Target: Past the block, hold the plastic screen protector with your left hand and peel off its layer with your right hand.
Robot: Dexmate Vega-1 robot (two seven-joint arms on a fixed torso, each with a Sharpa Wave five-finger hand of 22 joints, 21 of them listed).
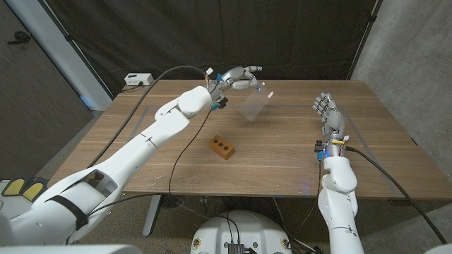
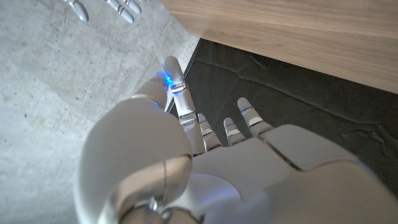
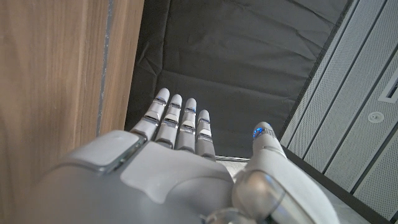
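Note:
Past the brown block (image 1: 222, 147), my left hand (image 1: 239, 77) holds a clear plastic screen protector (image 1: 255, 104) by its upper edge. The sheet hangs tilted just above the table's far middle. In the left wrist view my left hand (image 2: 186, 162) has its thumb (image 2: 171, 78) up against the faint clear sheet. My right hand (image 1: 329, 114) points forward, about level, over the table's right side, well to the right of the sheet, fingers apart and holding nothing. The right wrist view shows my right hand (image 3: 180, 168) with its fingers stretched straight.
A white box (image 1: 138, 79) sits at the table's far left corner. A black cable (image 1: 185, 141) crosses the wooden table (image 1: 282, 162) near the left arm. A dark curtain hangs behind, and a concrete wall stands at the right.

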